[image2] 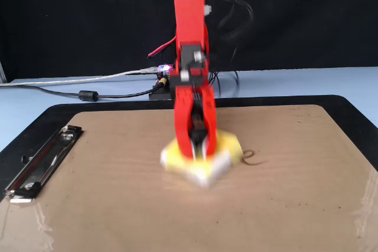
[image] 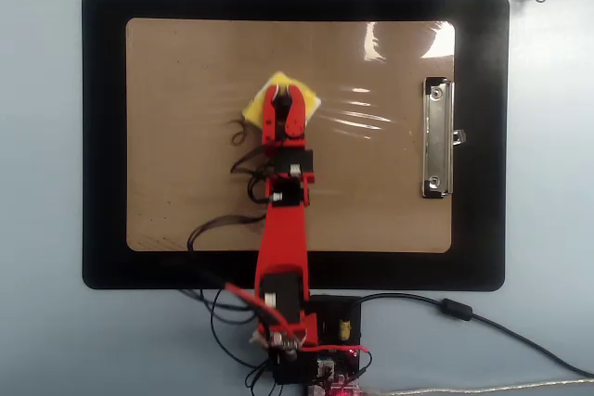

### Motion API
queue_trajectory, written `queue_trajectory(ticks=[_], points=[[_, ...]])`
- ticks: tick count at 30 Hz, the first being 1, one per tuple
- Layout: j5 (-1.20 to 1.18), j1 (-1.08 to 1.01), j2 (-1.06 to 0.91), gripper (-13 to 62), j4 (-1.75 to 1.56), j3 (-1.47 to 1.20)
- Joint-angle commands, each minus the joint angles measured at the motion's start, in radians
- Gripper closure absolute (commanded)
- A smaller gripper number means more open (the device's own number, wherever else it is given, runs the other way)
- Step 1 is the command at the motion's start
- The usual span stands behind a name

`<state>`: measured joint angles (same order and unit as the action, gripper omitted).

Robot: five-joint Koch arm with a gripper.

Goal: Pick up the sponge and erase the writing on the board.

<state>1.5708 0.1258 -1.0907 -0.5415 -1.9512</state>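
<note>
The gripper (image2: 198, 150) pinches the sponge (image2: 221, 157) from above and presses it flat on the board (image2: 118, 193), so its face can rub. Just beside it, the last dark stroke of the writing (image2: 253, 157) shows.

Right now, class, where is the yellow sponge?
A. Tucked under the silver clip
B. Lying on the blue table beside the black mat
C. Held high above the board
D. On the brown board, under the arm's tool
D: the sponge sits on the board, with the tool pressed down onto it.
</note>
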Motion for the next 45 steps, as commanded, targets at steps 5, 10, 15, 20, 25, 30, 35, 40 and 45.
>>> queue_trajectory(ticks=[5,10,15,20,25,30,35,40,45], points=[[0.023,0.048,-0.325,57.4,-0.009,-0.437],[0.023,0.107,-0.634,57.4,0.043,-0.716],[0.023,0.120,-0.044,57.4,0.011,-0.127],[0.023,0.130,-0.443,57.4,0.014,-0.528],[0.023,0.193,-0.706,57.4,0.123,-0.726],[0.021,0.190,-0.123,57.4,0.103,-0.132],[0.023,0.207,-0.500,57.4,0.114,-0.523],[0.026,0.276,-0.543,57.4,0.164,-0.540],[0.025,0.273,-0.006,57.4,0.144,0.025]])
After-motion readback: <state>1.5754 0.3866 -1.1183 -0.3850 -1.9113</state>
